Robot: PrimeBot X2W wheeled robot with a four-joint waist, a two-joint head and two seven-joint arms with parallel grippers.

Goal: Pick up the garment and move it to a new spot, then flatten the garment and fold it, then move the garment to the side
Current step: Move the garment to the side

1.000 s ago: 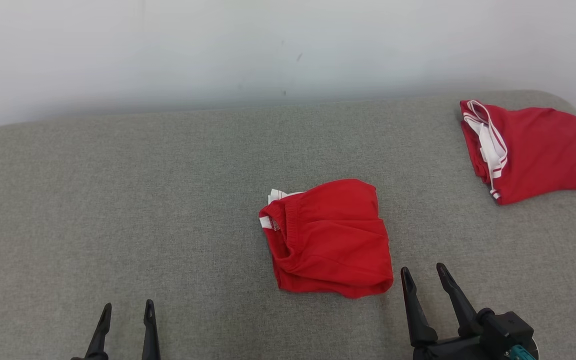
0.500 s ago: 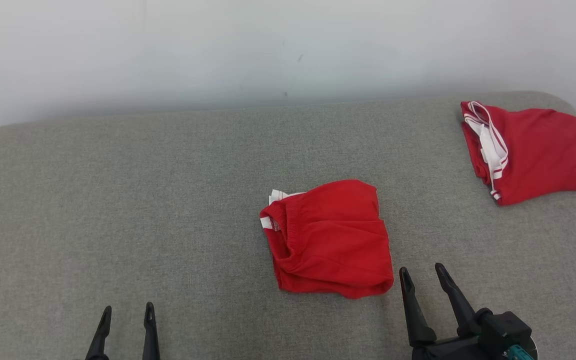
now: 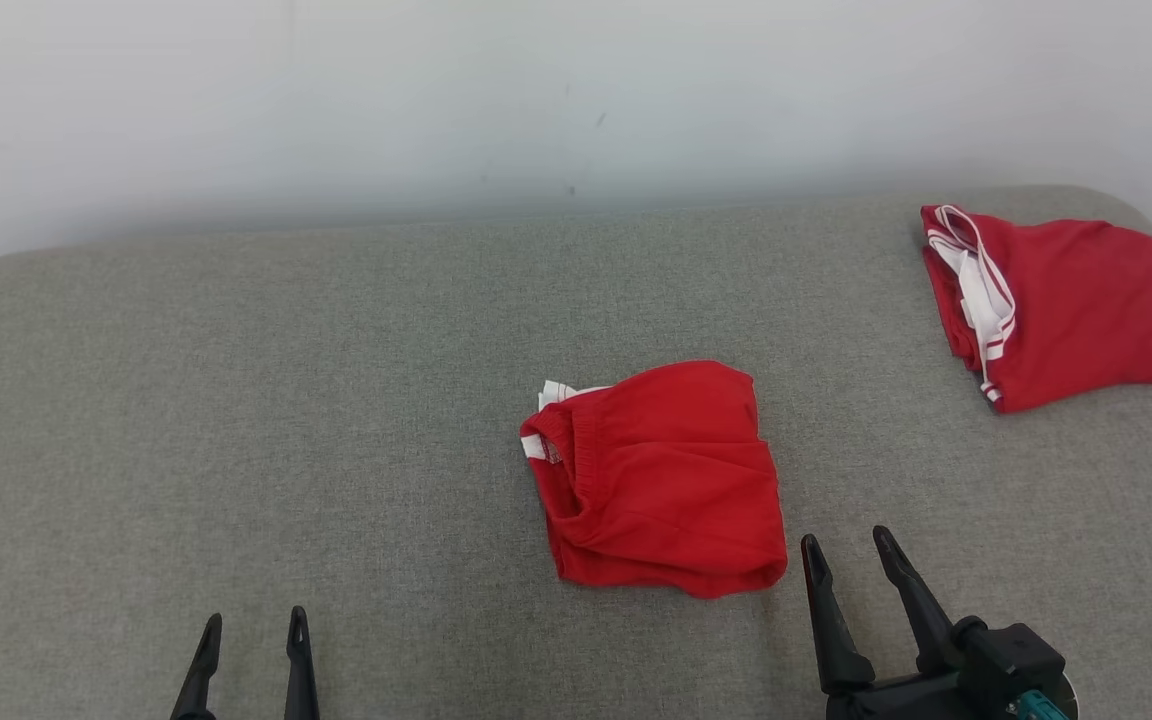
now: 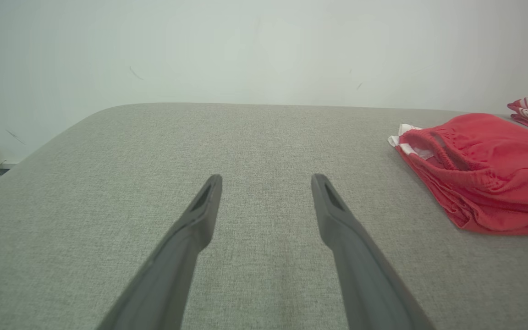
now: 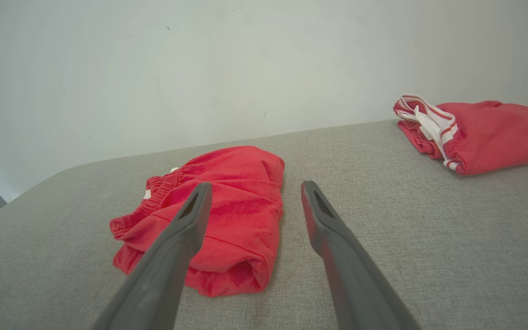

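**Item 1: red shorts** point(image 3: 658, 478). The task's garment, with an elastic waistband and a scrap of white trim at its far left corner. It lies in a compact, roughly square bundle near the middle of the grey padded surface point(image 3: 236, 400), a little toward the near edge. The waistband faces the left edge and a rolled fold faces the near edge.

**Item 2: right gripper** point(image 3: 845, 537). Its fingers are spread and nothing is between them. It sits just beside the shorts' near right corner, apparently not touching the cloth.

**Item 3: left gripper** point(image 3: 255, 616). Its fingers are spread and it is empty. It is at the near edge, well apart from the shorts on their left.

**Item 4: second red garment** point(image 3: 1086, 300). It has white striped trim and lies folded at the far right corner.

**Step in hand (judged).** The shorts already look folded, so what remains is probably the carry to the side.

**Handling notes.**
- Bite the thick rolled fold at the near edge, so that every layer sits between the fingers. A pinch on the top layer alone would likely peel the bundle open.
- Bring the left gripper across to the waistband side, so both ends are supported.
- Press lightly into the padding before closing, to get under the bottom layer.
- Lift low and level.
- Set the bundle down toward the right edge, clear of the second garment, then release both grips together.
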